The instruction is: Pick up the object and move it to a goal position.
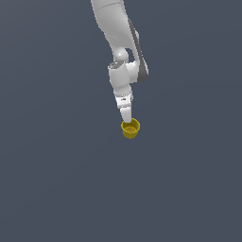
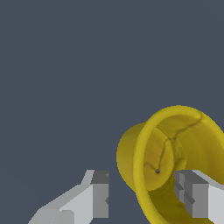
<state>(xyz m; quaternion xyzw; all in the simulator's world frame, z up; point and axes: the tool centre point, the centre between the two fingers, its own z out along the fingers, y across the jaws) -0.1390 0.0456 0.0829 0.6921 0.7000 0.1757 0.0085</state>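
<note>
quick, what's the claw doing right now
Claw: open, holding nothing. One finger sits inside the small yellow flared-rim cup, the other outside and clear of its wall.

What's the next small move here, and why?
Probably close the gripper. In the wrist view one finger sits inside the yellow pot and the other outside, so they straddle its wall with a gap left. The exterior view shows the fingertips down at the rim. Whether the pot rests on anything can't be told.
</note>
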